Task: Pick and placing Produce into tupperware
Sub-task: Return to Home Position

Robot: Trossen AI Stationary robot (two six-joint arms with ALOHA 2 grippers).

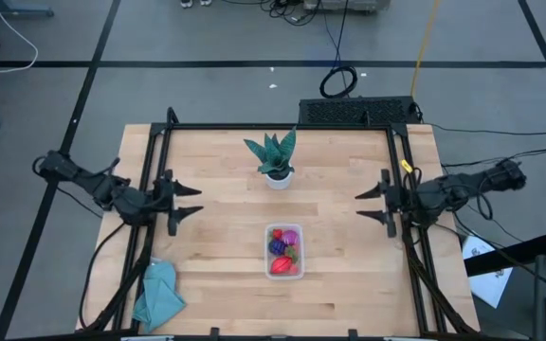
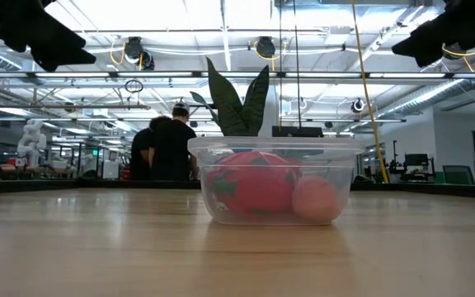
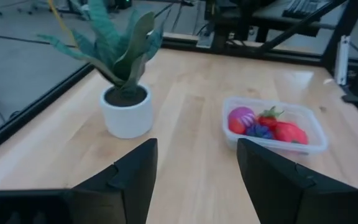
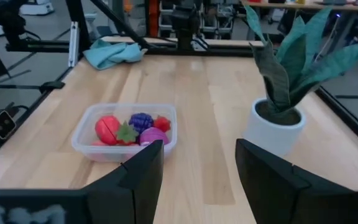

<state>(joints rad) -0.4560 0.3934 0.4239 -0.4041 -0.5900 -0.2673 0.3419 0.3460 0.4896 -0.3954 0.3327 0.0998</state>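
The clear rectangular tupperware (image 1: pixel 284 252) stands on the wooden table near its middle, a little toward the near edge. Inside it lie the produce: red strawberry-like pieces (image 3: pixel 289 132), a dark purple piece (image 4: pixel 141 121) and a magenta piece (image 3: pixel 241 116); the low view shows a big red piece (image 2: pixel 252 181) and a pale pink one (image 2: pixel 315 200) through the wall. My left gripper (image 1: pixel 195 200) hovers open at the table's left edge, with nothing between its fingers. My right gripper (image 1: pixel 364 206) hovers open at the right edge, also empty.
A green plant in a white pot (image 1: pixel 277 161) stands beyond the tupperware toward the far edge. A teal cloth (image 1: pixel 157 294) lies at the near left corner. A black frame (image 1: pixel 282 127) borders the table. People stand in the room behind (image 2: pixel 170 144).
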